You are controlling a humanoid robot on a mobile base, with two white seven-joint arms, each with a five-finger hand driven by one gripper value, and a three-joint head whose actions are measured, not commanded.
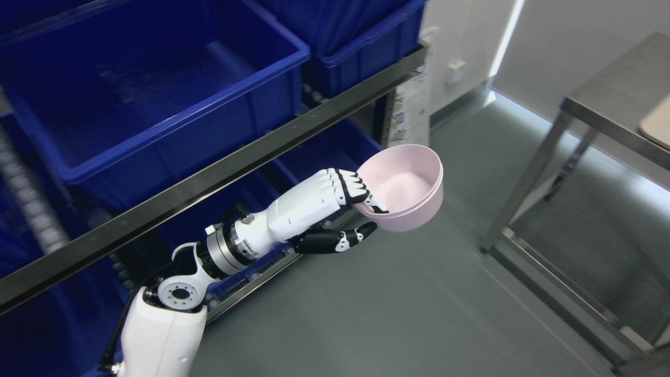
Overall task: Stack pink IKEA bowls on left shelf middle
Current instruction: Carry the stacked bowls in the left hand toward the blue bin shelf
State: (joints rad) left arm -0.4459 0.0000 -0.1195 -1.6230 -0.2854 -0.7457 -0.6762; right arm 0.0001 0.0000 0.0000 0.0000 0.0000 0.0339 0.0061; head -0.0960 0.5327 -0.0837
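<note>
Forearm: my left arm [162, 324] came in at the lower left, its white shell closest to the camera, and reached up and right along the shelf's front rail.
Robot hand: my left robot hand [356, 212] was pinching the near rim of the pink bowl, with the fingers [352, 187] hooked over the rim into the bowl and the dark thumb [340, 240] pressed under its outer wall.
Pink bowl: the pink bowl [405, 186] was held in the air, tilted so its opening faced up and toward the camera, just right of the shelf's front rail and above the grey floor [366, 314].
Shelf rail: the metal rail [209, 178] ran diagonally from lower left to upper right, left of the bowl.
Blue bins: a large blue bin [152, 89] sat above the rail, with a second one [361, 36] behind it; more blue bins showed below the rail.
Bench: a steel bench [607, 99] stood well apart from the bowl, on its right.
Right arm: out of sight.
</note>
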